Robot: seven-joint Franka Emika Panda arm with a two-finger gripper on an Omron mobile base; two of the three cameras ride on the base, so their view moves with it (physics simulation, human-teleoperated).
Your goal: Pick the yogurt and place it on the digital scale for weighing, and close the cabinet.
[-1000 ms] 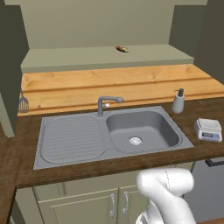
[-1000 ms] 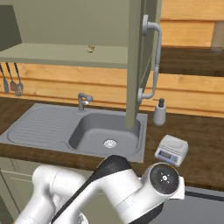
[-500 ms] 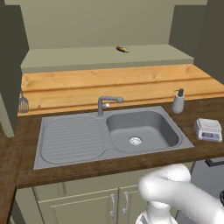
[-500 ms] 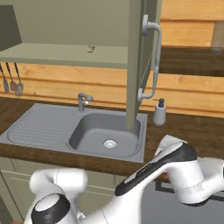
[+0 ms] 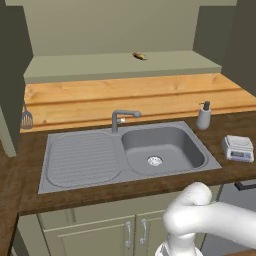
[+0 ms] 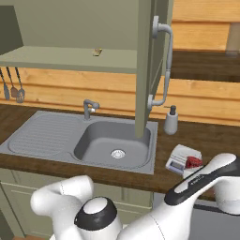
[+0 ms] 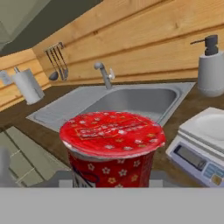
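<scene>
Red yogurt [image 7: 112, 146] is held in the closed gripper [image 6: 191, 164], just beside the digital scale [image 7: 202, 146] — not yet over its plate. Risk noted: a low approach could knock the scale aside. Beyond it, the cabinet [image 6: 146, 65] is left open.

A dark wooden desk [image 5: 15, 185] carries a grey sink [image 5: 80, 160]; pale wood panelling [image 5: 75, 100] lines the wall behind.
</scene>
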